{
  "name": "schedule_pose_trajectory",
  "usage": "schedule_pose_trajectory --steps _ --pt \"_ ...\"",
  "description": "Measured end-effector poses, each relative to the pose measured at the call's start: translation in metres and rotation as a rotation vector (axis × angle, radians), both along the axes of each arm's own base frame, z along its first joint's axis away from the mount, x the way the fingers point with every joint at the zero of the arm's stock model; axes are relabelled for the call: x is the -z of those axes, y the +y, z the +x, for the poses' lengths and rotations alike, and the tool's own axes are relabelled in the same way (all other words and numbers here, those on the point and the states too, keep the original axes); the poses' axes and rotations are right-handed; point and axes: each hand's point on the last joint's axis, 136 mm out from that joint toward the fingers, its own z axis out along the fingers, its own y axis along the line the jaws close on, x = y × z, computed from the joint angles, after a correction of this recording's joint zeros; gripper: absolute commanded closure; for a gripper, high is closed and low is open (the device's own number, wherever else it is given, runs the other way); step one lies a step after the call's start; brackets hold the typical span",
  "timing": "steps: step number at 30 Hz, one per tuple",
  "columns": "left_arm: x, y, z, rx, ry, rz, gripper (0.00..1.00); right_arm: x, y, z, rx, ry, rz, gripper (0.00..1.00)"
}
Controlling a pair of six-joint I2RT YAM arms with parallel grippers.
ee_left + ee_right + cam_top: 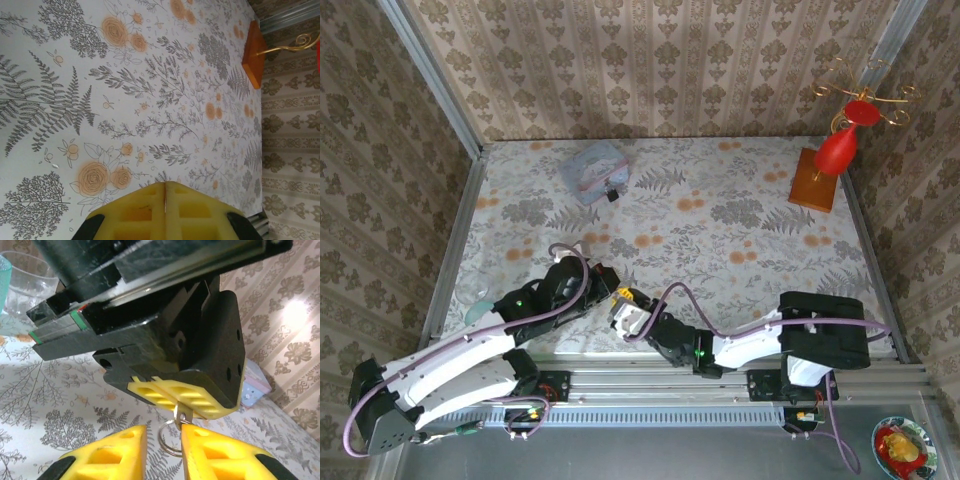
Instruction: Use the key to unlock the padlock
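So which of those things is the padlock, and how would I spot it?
Look at the far left part of the flowered table, where a pale blue-grey tin lies. The padlock is the tiny black block at the tin's near right corner, far smaller and darker than the tin.

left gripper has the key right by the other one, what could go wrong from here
1. The left gripper pinches only an edge of the key, its ring dangling between the open fingers of the right gripper; a handover could drop it.
2. The tiny padlock lies unheld beside the tin; inserting the key may push it away.
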Motion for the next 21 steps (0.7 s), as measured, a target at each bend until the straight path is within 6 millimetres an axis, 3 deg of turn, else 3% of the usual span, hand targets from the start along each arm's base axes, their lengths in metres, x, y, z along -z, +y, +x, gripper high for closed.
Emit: schedule_pose_trajectory --steps 12,21 --pt "0.0 -0.002 -0.002 -0.005 0.0 -0.003 1.0 -0.01 -0.003 0.005 0.044 -0.025 0.064 0.74" --pt "0.001 -0.003 -0.003 -0.011 -0.007 0.008 1.0 -0.003 -0.001 0.012 0.09 -0.042 0.032 0.83"
